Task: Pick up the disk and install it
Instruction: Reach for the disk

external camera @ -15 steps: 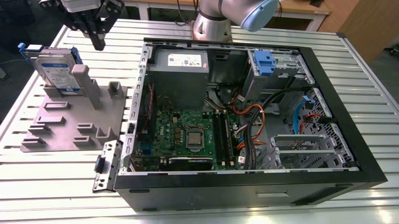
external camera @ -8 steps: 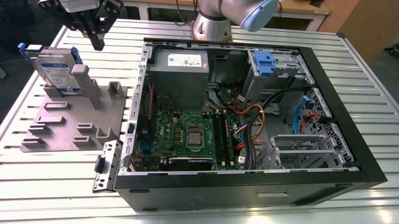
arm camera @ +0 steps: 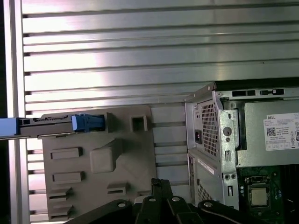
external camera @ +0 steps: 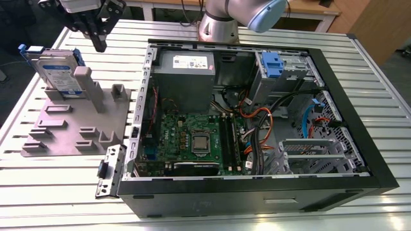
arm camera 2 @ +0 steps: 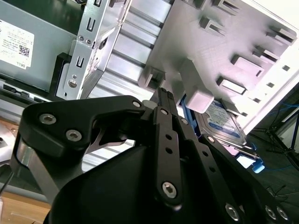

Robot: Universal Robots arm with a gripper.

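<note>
On the grey plate (external camera: pixel 64 140) stands 1 disk (external camera: pixel 59 74).

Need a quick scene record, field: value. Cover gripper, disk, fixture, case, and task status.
gripper: shut, holding nothing
gripper position: in the air near the disk's top edge, not touching it
disk: standing on edge on the grey plate, propped against upright pegs
grey plate: flat on the slatted table, to the exterior view's left of the case
computer case: lying on its side, side panel off, motherboard exposed
status: disk not yet picked up
</note>
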